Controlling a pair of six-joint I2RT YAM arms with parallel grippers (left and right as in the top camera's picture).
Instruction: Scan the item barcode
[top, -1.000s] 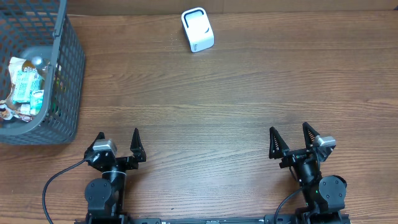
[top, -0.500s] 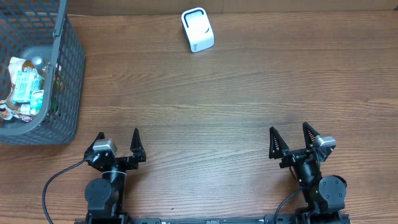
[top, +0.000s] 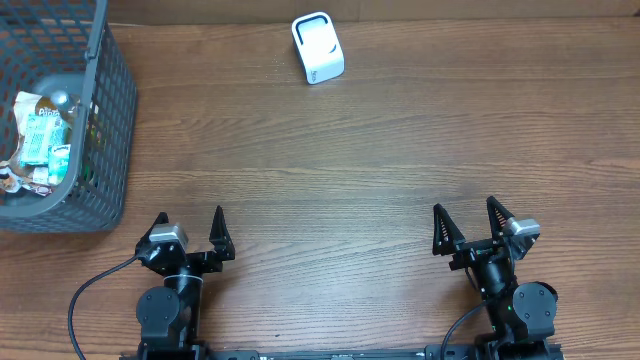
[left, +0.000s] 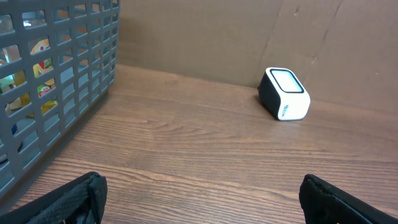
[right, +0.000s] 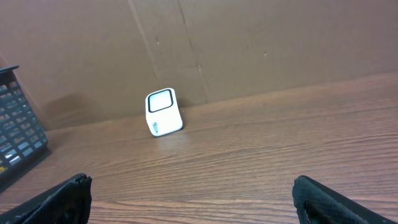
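Resting at the near table edge, the left gripper (top: 189, 214) and right gripper (top: 465, 206) gape wide, holding nothing. Farther off, the packets (top: 38, 135) lie in the grey basket (top: 116, 110). They look light, soft and slippery, so pinch one across a flat edge. Farthest stands the white scanner (top: 317, 48).

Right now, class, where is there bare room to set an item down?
The brown wooden table is bare from the small white scanner box down to the open left gripper and right gripper, and all along its right side. Only the grey plastic mesh basket, holding snack packets, is crowded.
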